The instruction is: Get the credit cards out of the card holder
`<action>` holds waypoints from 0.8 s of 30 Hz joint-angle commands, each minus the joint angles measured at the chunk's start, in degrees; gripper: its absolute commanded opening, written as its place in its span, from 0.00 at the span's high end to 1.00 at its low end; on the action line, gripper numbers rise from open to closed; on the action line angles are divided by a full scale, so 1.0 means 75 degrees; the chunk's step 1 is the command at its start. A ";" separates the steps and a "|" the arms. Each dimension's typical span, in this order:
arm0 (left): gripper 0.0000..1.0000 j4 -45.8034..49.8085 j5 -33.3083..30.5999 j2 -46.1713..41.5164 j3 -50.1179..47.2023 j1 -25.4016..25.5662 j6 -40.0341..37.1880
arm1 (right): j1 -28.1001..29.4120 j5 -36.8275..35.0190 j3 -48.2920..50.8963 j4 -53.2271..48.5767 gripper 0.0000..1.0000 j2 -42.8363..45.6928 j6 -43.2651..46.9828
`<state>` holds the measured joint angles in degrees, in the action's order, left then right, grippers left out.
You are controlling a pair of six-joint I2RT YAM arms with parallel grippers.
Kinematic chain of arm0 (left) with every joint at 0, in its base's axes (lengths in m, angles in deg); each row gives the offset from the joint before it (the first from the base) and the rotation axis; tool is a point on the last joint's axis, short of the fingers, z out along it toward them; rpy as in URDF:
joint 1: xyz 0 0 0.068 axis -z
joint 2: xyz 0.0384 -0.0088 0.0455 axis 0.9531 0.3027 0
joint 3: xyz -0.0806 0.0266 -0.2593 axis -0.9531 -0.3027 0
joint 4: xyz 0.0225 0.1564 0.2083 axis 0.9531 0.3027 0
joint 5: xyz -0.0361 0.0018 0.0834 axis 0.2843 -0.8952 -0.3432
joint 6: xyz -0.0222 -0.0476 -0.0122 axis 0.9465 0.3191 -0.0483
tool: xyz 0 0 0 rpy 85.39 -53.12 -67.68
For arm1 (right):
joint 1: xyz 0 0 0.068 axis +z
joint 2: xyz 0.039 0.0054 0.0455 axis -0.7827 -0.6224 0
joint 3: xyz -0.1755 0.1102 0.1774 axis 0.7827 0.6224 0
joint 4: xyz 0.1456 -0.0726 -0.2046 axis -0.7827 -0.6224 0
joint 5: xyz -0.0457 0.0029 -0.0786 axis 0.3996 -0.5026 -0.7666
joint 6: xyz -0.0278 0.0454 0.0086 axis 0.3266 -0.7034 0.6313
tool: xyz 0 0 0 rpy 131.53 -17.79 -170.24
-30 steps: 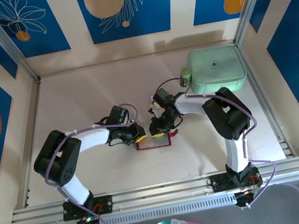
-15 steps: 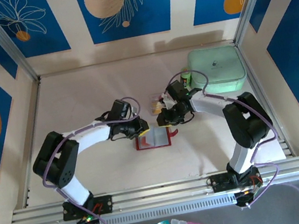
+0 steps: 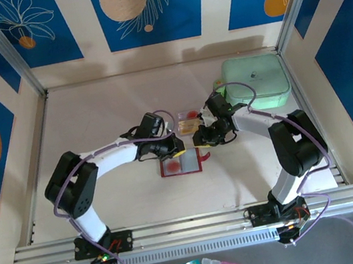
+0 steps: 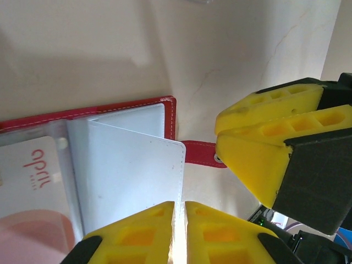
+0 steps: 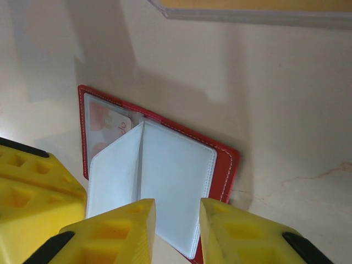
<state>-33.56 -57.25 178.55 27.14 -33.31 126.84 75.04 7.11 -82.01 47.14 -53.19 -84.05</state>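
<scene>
while spreading card holder leaves for credit cards: left end effector nearly shut, right end effector narrowly open above the holder's right end.

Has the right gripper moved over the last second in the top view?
Yes. The right gripper has shifted rightward, nearer the mint green case, and now sits by the right end of the card holder.

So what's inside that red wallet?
One white-and-pink card sits in a clear pocket of the card holder. Pale pocket leaves cover the rest, so any cards behind them are hidden.
</scene>
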 commanded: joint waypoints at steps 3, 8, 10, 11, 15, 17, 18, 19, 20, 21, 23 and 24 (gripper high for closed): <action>0.81 0.0112 0.0322 0.0400 0.0420 0.0146 -0.0082 | -0.0074 0.0161 0.0187 -0.0175 0.72 0.0386 0.0024; 0.72 0.0031 0.0440 0.0772 0.0684 0.0246 -0.0053 | -0.0088 0.0061 0.0280 -0.0286 0.72 0.0568 0.0030; 0.71 -0.0033 0.0472 0.0911 0.0743 0.0272 -0.0035 | -0.0089 0.0032 0.0280 -0.0347 0.72 0.0599 0.0024; 0.71 -0.0061 0.0475 0.0983 0.0766 0.0265 -0.0018 | -0.0090 0.0006 0.0302 -0.0353 0.72 0.0636 0.0024; 0.69 -0.0257 0.0528 0.1283 0.0808 0.0281 0.0050 | -0.0089 -0.0071 0.0363 -0.0390 0.72 0.0756 -0.0005; 0.69 -0.0404 0.0558 0.1475 0.0796 0.0282 0.0134 | -0.0118 -0.0136 0.0314 -0.0490 0.72 0.0737 -0.0040; 0.69 -0.0503 0.0571 0.1543 0.0782 0.0283 0.0186 | -0.0135 -0.0164 0.0305 -0.0547 0.72 0.0718 -0.0063; 0.69 -0.0581 0.0573 0.1601 0.0764 0.0278 0.0216 | -0.0146 -0.0162 0.0303 -0.0564 0.72 0.0733 -0.0084; 0.69 -0.0613 0.0555 0.1657 0.0770 0.0275 0.0243 | -0.0140 -0.0143 0.0309 -0.0556 0.71 0.0754 -0.0099; 0.69 -0.0615 0.0522 0.1694 0.0787 0.0275 0.0244 | -0.0147 -0.0150 0.0329 -0.0551 0.72 0.0779 -0.0102; 0.69 -0.0583 0.0447 0.1772 0.0829 0.0272 0.0221 | -0.0143 -0.0145 0.0361 -0.0557 0.72 0.0828 -0.0106; 0.69 -0.0551 0.0398 0.1806 0.0854 0.0264 0.0215 | -0.0145 -0.0156 0.0363 -0.0578 0.71 0.0836 -0.0111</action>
<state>-37.02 -54.30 190.97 31.99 -31.69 127.96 74.18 5.99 -80.21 44.50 -48.95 -84.09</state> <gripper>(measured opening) 0.310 0.284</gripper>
